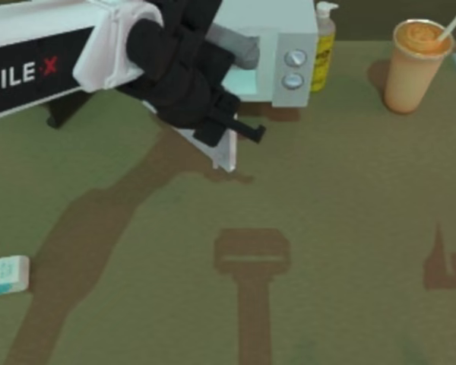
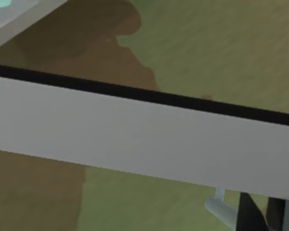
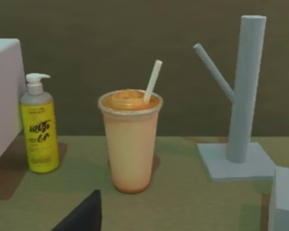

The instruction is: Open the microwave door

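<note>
My left gripper (image 1: 239, 129) is hanging at the microwave door's (image 1: 226, 152) outer edge, at seven o'clock from the microwave (image 1: 277, 46). I cannot tell whether its fingers are gripping. The door is standing swung outward.

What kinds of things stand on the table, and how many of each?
Microwave: 1
Pump bottle: 1
Cup with straw: 1
Rack: 1
Small teal and white box: 1
Pale grey boxy object: 1
Total: 6
</note>
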